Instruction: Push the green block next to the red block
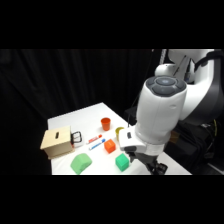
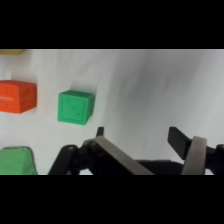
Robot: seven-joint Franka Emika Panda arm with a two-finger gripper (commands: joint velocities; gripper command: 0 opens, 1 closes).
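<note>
Here, in the side view, you are looking at the white arm (image 1: 160, 112) reaching over the white table (image 1: 65, 120) from the upper right, with its gripper (image 1: 156, 168) hanging low near the table's front right edge. The green block (image 1: 121, 161) is sitting just left of the gripper, apart from it. The red block (image 1: 109, 146) is lying up and to the left of the green block, close by but not touching. Farther back, an orange-red cup (image 1: 105, 123) is standing upright, and a red and a blue marker (image 1: 95, 141) are lying between the cup and the blocks. A wooden box (image 1: 56, 141) is occupying the left side, and a larger light green block (image 1: 80, 163) is resting in front of it.

In the wrist view, you are seeing the green block (image 2: 75, 106) lying on the bare table (image 2: 160, 85), above and left of the gripper (image 2: 145, 140). The red block (image 2: 18, 96) is sitting to its left, with a clear strip of table between them. The fingers (image 2: 179, 139) are standing spread apart, released, gripping nothing. The light green block (image 2: 17, 161) is showing at the lower left corner
</note>
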